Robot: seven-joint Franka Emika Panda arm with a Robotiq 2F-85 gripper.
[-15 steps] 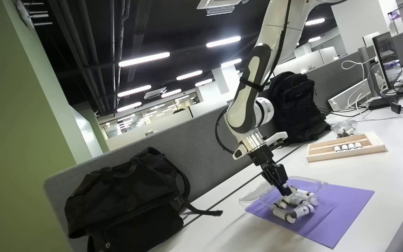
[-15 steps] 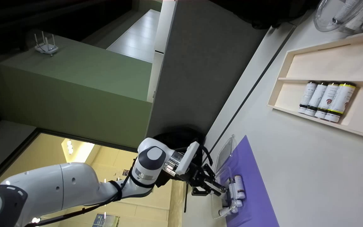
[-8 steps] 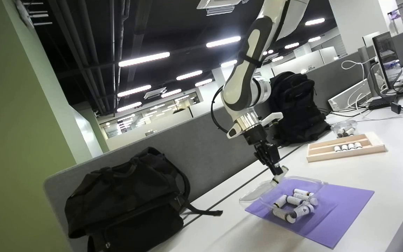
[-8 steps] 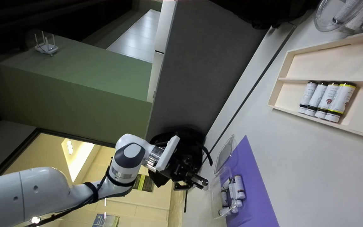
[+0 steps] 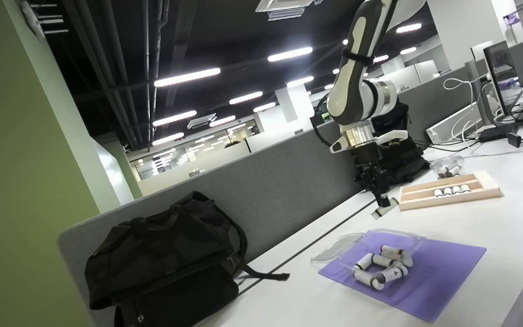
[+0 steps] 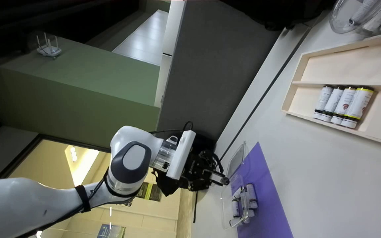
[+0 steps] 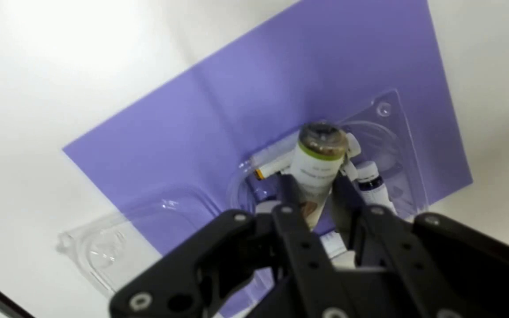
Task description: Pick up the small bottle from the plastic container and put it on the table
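Table (image 5: 506,231), the largest item we inspected, has not yet received the small bottle (image 7: 316,163); we record the placing as outstanding. A purple mat (image 5: 452,263) lies upon it, and on the mat sits the plastic container (image 7: 398,119), in which we note several other bottles (image 5: 382,260) lying on their sides. We judge the lifting-out complete: in an exterior view the bottle hangs in the air, apart from the container. In the wrist view it overlaps the container along our line of sight, and we cannot certify which part of the table is directly beneath. The gripper (image 7: 315,190) is narrowed onto the bottle, fingers (image 7: 288,191) to either side of its label. Left to do, in our judgement: carry it over a spot beside the mat, lower it and release; held aslant to the fingers, it could roll if let go too high. As to the bottle's appearance, we find a round body with a white label, its print too blurred to read, a yellow-green band, a dark glossy end that we take for glass and, smallest of all, a reddish-brown motif near the fingers. The opposite end is hidden in the wrist view.
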